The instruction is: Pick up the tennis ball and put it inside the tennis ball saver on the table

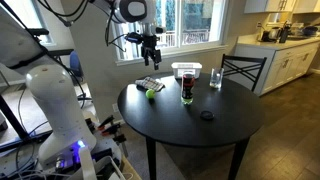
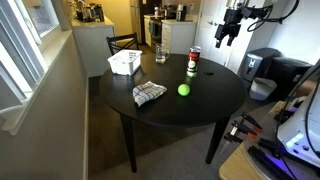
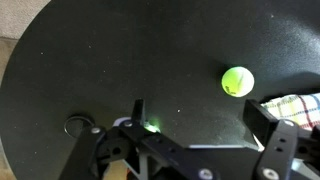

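Holding: nothing; we saw the end effector [image 1: 150,55] spread, raised well apart from the tennis ball saver [image 1: 187,85].
Ball: the tennis ball [image 1: 151,95] lay on the desk [image 1: 200,130] near the tennis ball saver.
Remaining: we judged grasp and drop-in both undone.

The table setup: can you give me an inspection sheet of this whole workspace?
Surface: round black table on dark legs.
Job's things: tennis ball lies near the checked cloth, not touching; tennis ball saver upright, apart from it.
Clutter: white container, clear glass, small dark disc.
Gripper: open, raised above the table, holding nothing.
Cables: tangle low beside the table.
Surroundings: chair, window, kitchen counters.
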Action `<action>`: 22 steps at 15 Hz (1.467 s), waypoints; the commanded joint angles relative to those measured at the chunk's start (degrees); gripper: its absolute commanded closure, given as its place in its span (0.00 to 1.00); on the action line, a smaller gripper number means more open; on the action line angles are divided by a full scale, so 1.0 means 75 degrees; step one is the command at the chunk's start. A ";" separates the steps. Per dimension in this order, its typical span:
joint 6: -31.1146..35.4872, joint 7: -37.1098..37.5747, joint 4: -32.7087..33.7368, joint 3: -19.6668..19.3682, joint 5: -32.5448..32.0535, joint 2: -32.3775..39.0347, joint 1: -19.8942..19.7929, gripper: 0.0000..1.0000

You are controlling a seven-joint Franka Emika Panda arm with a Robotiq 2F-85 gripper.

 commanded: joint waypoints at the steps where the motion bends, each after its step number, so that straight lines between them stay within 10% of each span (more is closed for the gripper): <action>1: -0.0017 -0.0030 0.0012 0.0069 0.0035 0.0003 -0.0075 0.00; 12: 0.0350 -0.0100 0.0308 0.0165 0.0160 0.0797 0.0116 0.00; 22: 0.2837 -0.0502 0.1014 0.0421 0.1009 0.3257 0.0478 0.00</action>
